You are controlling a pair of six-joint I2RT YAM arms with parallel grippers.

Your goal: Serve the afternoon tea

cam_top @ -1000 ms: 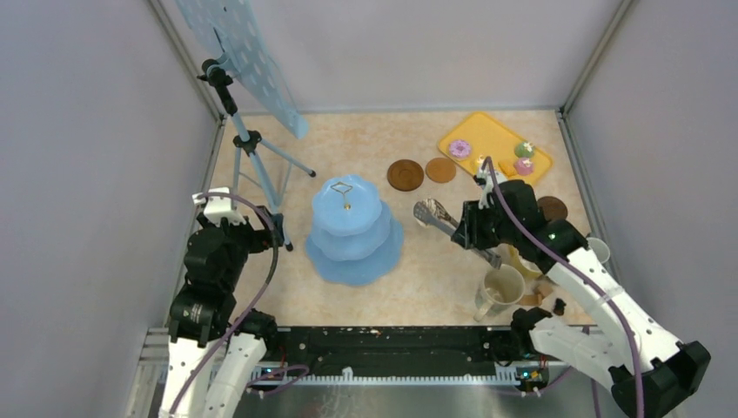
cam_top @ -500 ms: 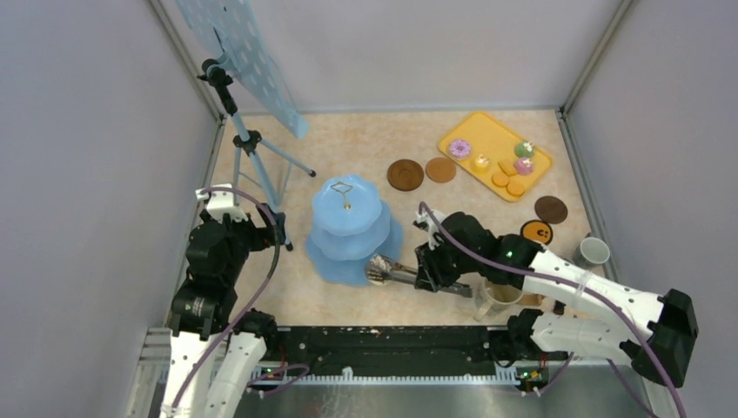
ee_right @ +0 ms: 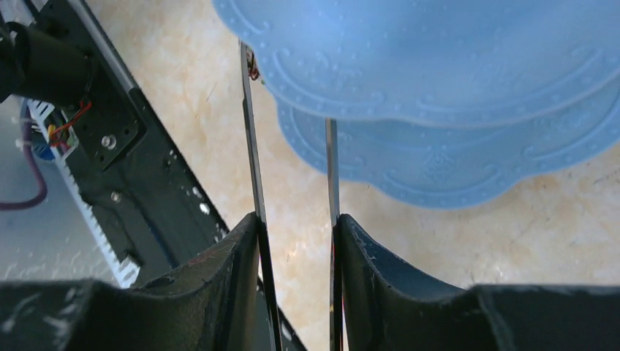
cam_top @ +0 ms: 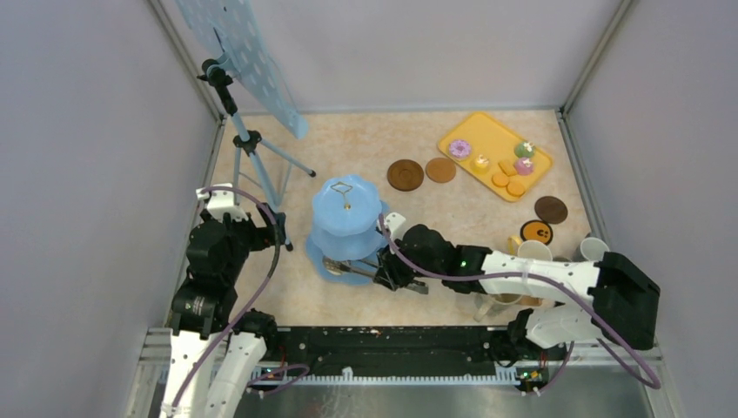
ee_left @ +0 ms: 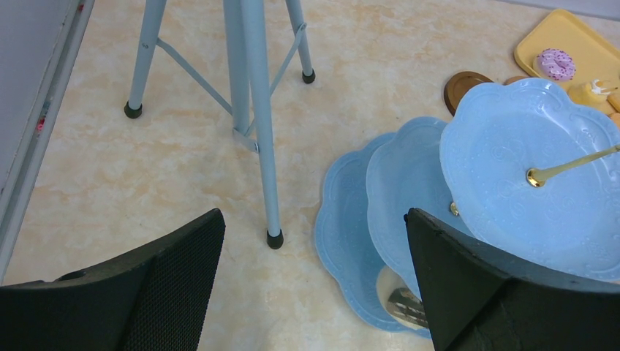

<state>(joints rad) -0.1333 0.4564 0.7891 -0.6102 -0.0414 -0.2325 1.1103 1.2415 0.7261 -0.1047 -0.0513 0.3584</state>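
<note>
My right gripper [cam_top: 383,270] [ee_right: 296,219] is shut on the metal tongs [ee_right: 252,131]. Their tips [ee_left: 406,306] reach under the middle plate of the blue three-tier stand [cam_top: 348,222], over its bottom plate, with a cream-coloured piece [ee_left: 387,281] at them. A purple donut [cam_top: 459,148], cupcakes [cam_top: 523,165] and orange biscuits [cam_top: 507,178] lie on the yellow tray [cam_top: 474,131]. The white mug [cam_top: 533,251], grey mug [cam_top: 594,248] and beige mug [cam_top: 496,305] stand at the right. My left gripper [ee_left: 314,292] hangs open left of the stand.
Brown coasters [cam_top: 405,174] [cam_top: 440,170] [cam_top: 550,209] lie between stand and tray. A tripod [cam_top: 248,144] carrying a dotted blue board [cam_top: 239,52] stands at the back left, its feet close to the stand and my left arm. Walls enclose three sides.
My right arm has swung left and low with the tongs, from beside the tray to the stand's bottom plate, uncovering the mugs. The left arm has not moved.
</note>
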